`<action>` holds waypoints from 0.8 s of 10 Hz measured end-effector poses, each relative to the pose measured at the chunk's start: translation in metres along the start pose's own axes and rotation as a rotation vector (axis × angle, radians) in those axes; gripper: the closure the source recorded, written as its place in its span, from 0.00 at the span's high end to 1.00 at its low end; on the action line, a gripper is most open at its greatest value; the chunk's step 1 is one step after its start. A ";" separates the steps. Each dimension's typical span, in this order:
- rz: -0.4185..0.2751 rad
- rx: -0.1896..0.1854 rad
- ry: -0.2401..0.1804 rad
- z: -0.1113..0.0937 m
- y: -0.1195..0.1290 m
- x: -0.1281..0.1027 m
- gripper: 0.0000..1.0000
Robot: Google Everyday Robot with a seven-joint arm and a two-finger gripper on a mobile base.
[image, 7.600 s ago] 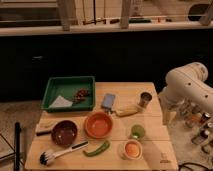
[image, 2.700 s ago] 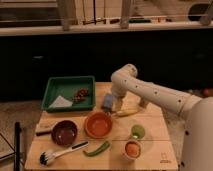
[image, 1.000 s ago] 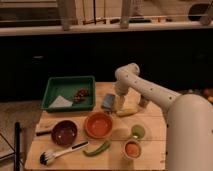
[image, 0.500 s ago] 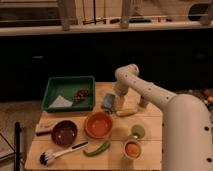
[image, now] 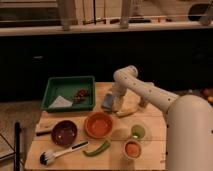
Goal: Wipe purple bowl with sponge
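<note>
Planks of light wood make up the desk (image: 154, 136), and on it the small flat light-blue rectangular sponge (image: 107, 102) lies toward the far side, just right of the green plastic tray (image: 70, 79). The white arm's gripper (image: 116, 104) is down at the sponge's right edge, touching or just beside it; whether it is spread or clamped cannot be told. The round dark maroon-purple bowl (image: 64, 133), speckled inside, sits near left, well apart from the sponge, beside the glossy bright orange bowl (image: 98, 125).

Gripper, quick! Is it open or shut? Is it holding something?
Gripper: down right beside the blue sponge; open, closed or holding it cannot be told.
</note>
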 end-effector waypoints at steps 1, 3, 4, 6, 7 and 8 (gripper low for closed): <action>-0.046 -0.006 -0.015 0.003 -0.002 -0.005 0.80; -0.090 -0.024 -0.031 0.008 -0.003 -0.010 0.80; -0.114 -0.033 -0.037 0.010 -0.005 -0.011 0.80; -0.141 -0.051 -0.046 0.015 -0.006 -0.013 0.80; -0.157 -0.062 -0.050 0.018 -0.007 -0.016 0.80; -0.174 -0.067 -0.054 0.020 -0.009 -0.021 0.76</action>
